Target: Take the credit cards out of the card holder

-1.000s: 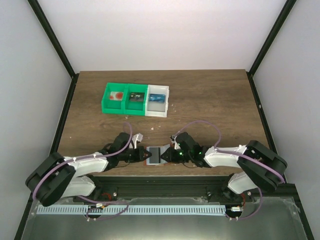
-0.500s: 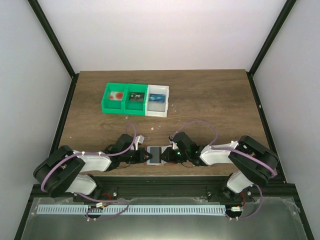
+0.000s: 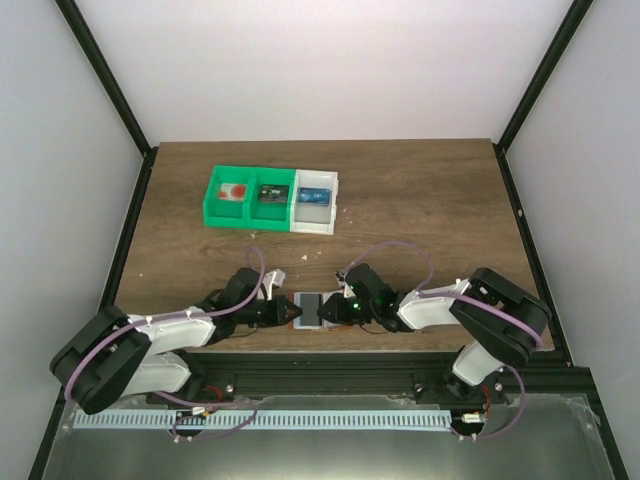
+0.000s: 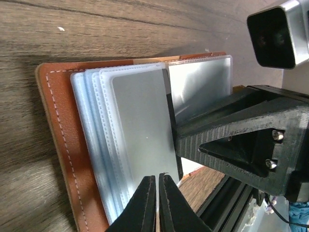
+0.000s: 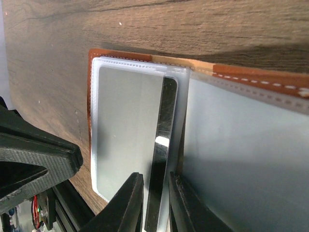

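An open card holder point(image 4: 57, 130) lies flat on a dark wood-grain table point(image 3: 420, 200), close to the near edge and between the two arms. Its outside is smooth orange-brown leather with a line of pale stitching along the rim. A stack of cloudy, translucent plastic sleeves point(image 4: 137, 116) is fanned across the inside, each with a finely ribbed welded border and rounded corners. The left gripper point(image 4: 157, 180) has slim black wedge-shaped fingers, clenched so that only a hairline gap shows between the tips. They lie over the lower edge of the top sleeve, and I cannot tell whether any plastic is caught between them. The right gripper point(image 5: 156, 176) comes in from the opposite side, its matt black, layered printed body just beside the holder. Its two fingers stand narrowly apart, straddling the dark, glossy stripe of a pale grey credit card point(image 5: 163, 121). The stripe runs along the inner edge of the top sleeve and catches a bright reflection. Whether the fingers actually pinch the card I cannot tell. Well apart, toward the back of the table, a green bin point(image 3: 213, 212) with two compartments touches a white bin point(image 3: 333, 208). A small blue card point(image 3: 315, 196) lies in the white one.
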Action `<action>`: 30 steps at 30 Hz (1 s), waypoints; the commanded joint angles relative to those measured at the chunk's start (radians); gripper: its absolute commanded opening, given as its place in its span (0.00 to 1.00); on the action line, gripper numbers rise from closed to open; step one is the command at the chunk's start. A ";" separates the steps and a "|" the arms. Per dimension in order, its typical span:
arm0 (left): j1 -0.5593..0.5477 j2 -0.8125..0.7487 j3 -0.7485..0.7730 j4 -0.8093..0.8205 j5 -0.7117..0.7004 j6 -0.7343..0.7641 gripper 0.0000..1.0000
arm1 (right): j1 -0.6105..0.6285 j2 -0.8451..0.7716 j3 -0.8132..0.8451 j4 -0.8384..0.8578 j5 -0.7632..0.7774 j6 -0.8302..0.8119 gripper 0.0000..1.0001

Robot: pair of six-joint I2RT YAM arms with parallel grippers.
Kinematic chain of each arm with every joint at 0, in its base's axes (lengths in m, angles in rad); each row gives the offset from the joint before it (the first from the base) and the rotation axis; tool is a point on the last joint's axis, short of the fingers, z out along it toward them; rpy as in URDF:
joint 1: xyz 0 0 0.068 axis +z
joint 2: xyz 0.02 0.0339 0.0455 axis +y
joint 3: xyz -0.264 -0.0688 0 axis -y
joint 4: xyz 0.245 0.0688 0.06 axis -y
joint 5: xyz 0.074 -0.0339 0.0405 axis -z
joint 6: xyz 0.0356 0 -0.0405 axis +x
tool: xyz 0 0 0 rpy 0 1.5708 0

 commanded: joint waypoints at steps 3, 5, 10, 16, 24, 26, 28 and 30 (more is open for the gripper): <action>-0.005 0.064 0.003 0.050 0.029 0.012 0.05 | -0.013 0.030 -0.027 0.058 -0.015 0.014 0.17; -0.009 0.103 0.010 0.050 0.019 0.013 0.04 | -0.018 0.036 -0.028 0.068 -0.026 0.018 0.17; -0.018 0.153 0.001 0.081 0.030 0.006 0.03 | -0.026 0.021 -0.045 0.082 -0.033 0.016 0.15; -0.022 0.151 -0.004 0.070 0.016 0.004 0.03 | -0.060 0.016 -0.078 0.113 -0.066 0.030 0.06; -0.022 0.128 -0.014 0.051 0.005 -0.016 0.05 | -0.070 0.016 -0.087 0.170 -0.112 0.032 0.01; -0.024 0.096 -0.014 0.040 0.012 -0.025 0.07 | -0.070 0.013 -0.092 0.172 -0.109 0.039 0.05; -0.026 0.057 0.000 0.001 0.014 -0.027 0.12 | -0.070 0.008 -0.093 0.164 -0.104 0.041 0.09; -0.026 0.016 0.020 -0.044 0.010 -0.022 0.16 | -0.071 0.005 -0.092 0.154 -0.102 0.040 0.11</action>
